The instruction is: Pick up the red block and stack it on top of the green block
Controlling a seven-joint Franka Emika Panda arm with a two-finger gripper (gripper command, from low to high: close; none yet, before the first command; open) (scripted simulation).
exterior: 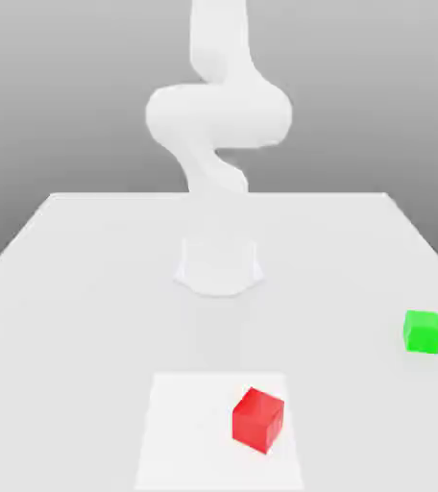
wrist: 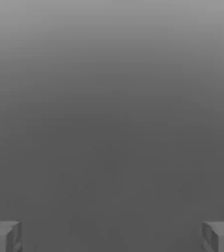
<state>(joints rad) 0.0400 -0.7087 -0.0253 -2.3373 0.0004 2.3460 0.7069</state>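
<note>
The red block point(exterior: 258, 419), a matte plain-faced cube, lay on a paler square patch point(exterior: 184, 432) near the table's point(exterior: 69, 288) front edge. The green block point(exterior: 423, 332), equally plain, sat well apart toward the exterior view's right, close to that table edge. The smooth white arm point(exterior: 218, 115) rose behind. The gripper point(wrist: 112, 236) stood wide open, its grey fingertips point(wrist: 3, 236) enclosing nothing.

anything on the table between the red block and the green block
Nothing: in the exterior view, bare white table separates the red block from the green block.
</note>
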